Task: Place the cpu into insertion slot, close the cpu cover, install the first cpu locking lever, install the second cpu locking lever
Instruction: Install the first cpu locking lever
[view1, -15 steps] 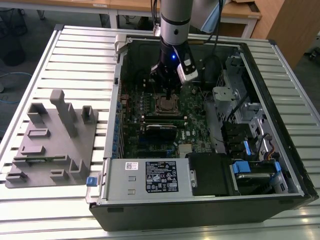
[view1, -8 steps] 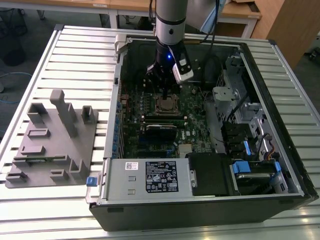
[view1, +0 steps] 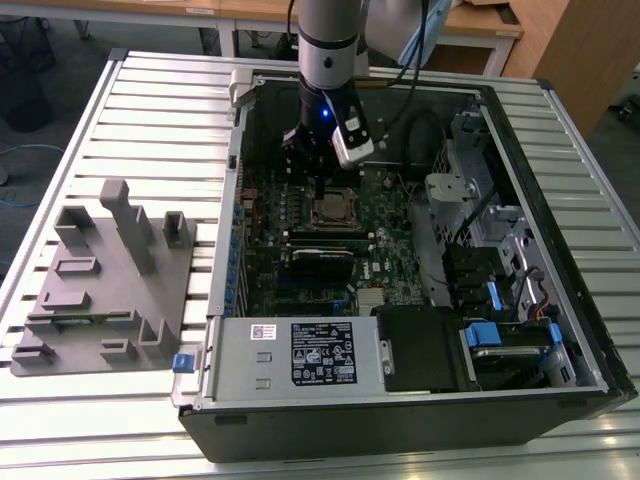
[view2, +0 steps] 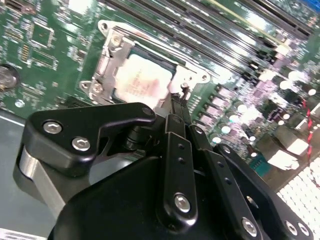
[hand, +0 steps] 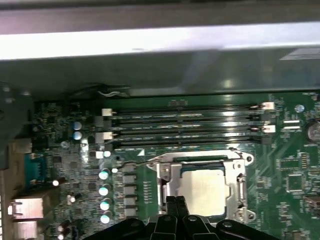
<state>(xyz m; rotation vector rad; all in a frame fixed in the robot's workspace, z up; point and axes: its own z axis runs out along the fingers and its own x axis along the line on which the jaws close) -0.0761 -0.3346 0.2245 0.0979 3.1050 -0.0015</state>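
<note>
My pincer (hand: 175, 201) is clenched with nothing between the fingers, tips just beside the far edge of the cpu cover (hand: 165, 181). The cpu (hand: 206, 189) sits in the insertion slot (hand: 202, 167), far-middle on the motherboard (view1: 395, 250), and the cover lies flat around it. So I judge we're on the first locking lever. A thin metal stub (view2: 184, 91) at my tips looks like its end. It calls for a steady downward push, then a tuck under the catch.

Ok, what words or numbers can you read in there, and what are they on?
Black label on the grey box: white print, too small to read.
White sticker beside it: too small to read.
cpu top: faint marks, too blurred to read.
Nothing here can be quoted.
</note>
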